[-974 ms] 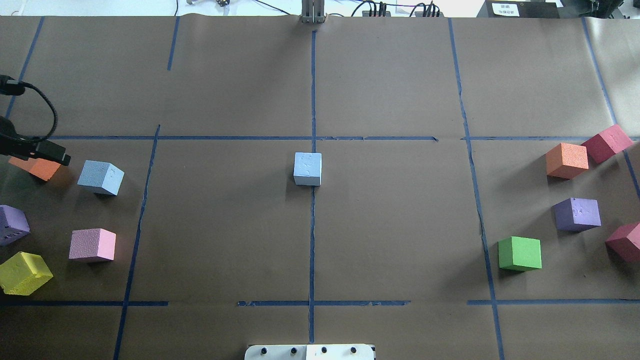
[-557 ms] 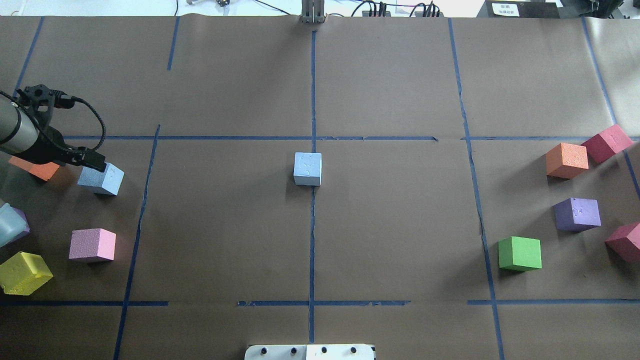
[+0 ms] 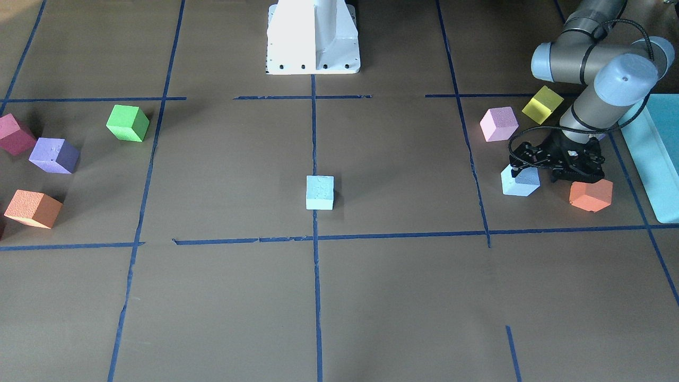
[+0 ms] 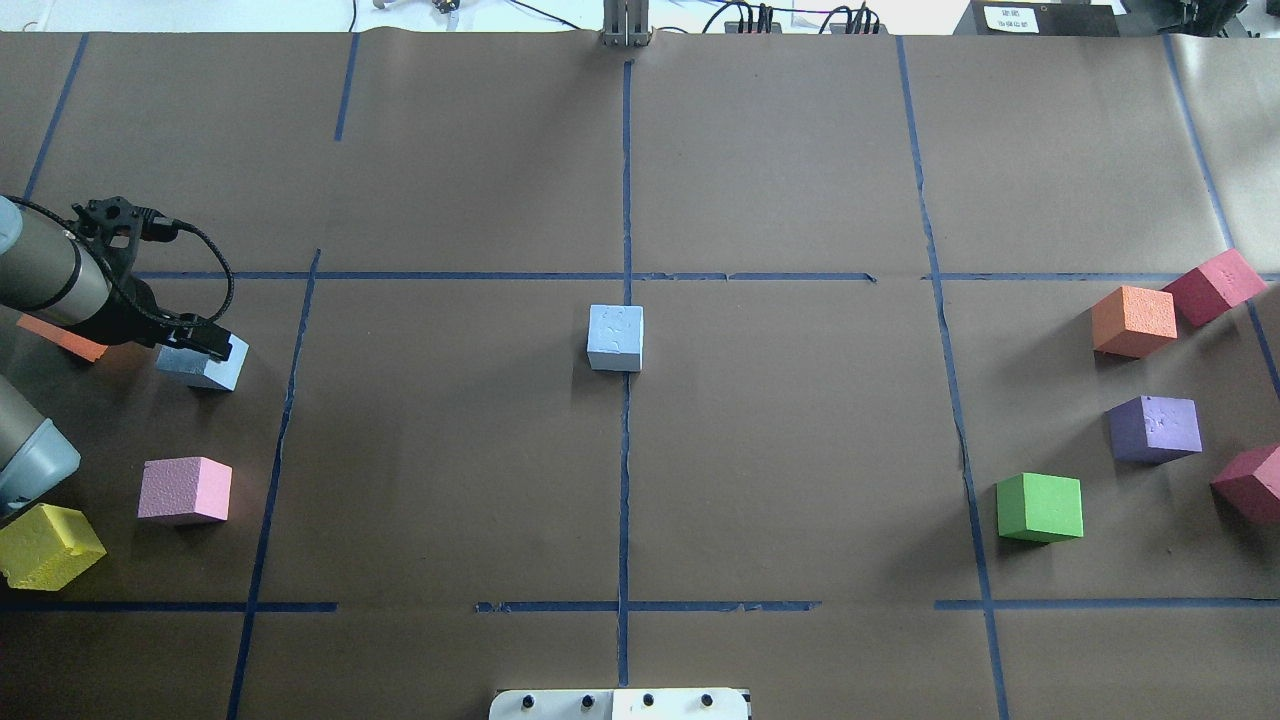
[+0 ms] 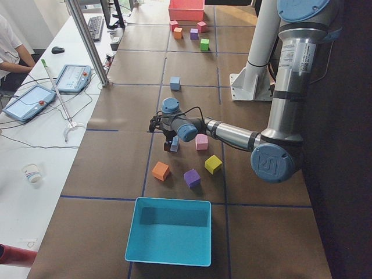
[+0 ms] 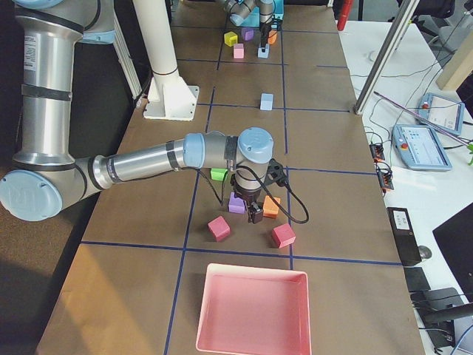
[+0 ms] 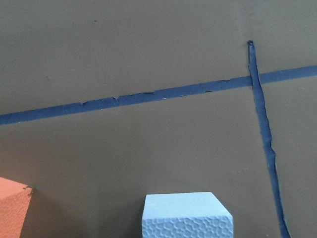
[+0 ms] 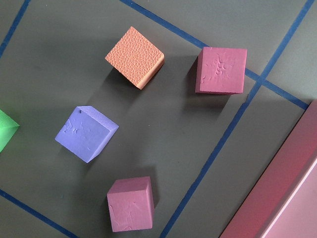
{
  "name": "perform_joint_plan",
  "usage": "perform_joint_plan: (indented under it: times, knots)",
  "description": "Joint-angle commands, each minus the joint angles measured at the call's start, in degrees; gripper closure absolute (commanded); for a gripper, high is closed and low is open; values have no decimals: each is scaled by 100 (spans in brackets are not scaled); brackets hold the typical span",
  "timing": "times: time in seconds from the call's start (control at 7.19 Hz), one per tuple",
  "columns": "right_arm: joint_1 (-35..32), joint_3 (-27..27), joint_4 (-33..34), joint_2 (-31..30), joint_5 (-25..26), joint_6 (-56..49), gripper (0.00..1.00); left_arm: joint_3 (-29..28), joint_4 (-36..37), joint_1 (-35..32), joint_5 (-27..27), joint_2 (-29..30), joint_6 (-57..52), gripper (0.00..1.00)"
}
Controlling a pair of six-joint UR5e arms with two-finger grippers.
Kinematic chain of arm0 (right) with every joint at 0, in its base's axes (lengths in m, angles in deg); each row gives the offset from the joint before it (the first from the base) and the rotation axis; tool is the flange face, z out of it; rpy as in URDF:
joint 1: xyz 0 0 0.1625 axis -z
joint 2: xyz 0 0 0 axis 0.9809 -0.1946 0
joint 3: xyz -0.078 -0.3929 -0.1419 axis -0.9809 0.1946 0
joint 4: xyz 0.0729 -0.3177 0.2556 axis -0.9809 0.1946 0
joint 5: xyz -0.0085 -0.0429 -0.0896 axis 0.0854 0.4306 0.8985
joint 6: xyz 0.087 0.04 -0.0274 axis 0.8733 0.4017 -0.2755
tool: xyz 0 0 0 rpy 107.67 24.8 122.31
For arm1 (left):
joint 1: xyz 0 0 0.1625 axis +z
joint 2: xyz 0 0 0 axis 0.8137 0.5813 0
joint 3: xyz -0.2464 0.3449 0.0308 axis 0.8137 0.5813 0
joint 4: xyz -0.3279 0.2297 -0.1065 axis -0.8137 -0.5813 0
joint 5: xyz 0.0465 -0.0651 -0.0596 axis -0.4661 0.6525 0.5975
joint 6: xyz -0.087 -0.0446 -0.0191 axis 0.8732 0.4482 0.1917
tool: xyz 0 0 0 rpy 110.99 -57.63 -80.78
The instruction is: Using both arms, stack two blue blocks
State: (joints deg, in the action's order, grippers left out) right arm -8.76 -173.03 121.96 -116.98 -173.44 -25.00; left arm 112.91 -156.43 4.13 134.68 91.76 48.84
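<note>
One pale blue block (image 4: 615, 338) sits at the table's centre on the blue tape line; it also shows in the front view (image 3: 320, 192). The second blue block (image 4: 218, 370) lies at the left, also seen in the front view (image 3: 519, 184) and low in the left wrist view (image 7: 185, 215). My left gripper (image 4: 205, 343) hangs right over this block, looks open, and holds nothing. My right gripper (image 6: 255, 213) shows only in the exterior right view, above the cubes at the table's right end; I cannot tell whether it is open or shut.
Near the left block lie an orange cube (image 4: 62, 340), a pink cube (image 4: 185, 490) and a yellow cube (image 4: 45, 545). A teal box (image 3: 652, 154) stands beyond them. At the right lie orange (image 4: 1133, 320), maroon (image 4: 1212, 285), purple (image 4: 1155, 428) and green (image 4: 1040, 507) cubes.
My left arm has swung in from the table's left edge towards the right, and its gripper now sits over the left blue block. No block has moved.
</note>
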Motion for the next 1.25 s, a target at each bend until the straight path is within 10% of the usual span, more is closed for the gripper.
perform_joint_plan:
  times: [0.0, 0.14, 0.28, 0.56, 0.83, 1.11]
  knots:
    - [0, 0, -1, -9, 0, -10, 0, -37, -31, 76, 9, 7, 58, 46]
    - [0, 0, -1, -9, 0, -1, 0, -45, -31, 76, 0, 7, 50, 84]
    - [0, 0, -1, -9, 0, 8, 0, 7, -22, 76, 0, 7, 50, 96]
    - [0, 0, -1, -9, 0, 16, 0, 602, 623, 76, 44, 407, 189, 98]
    - [0, 18, 8, -43, -9, 60, 0, 790, 2701, 363, 1, 2255, 678, 97]
    - [0, 62, 8, -44, 9, 454, 0, 257, 3176, 866, -322, 3621, 2074, 97]
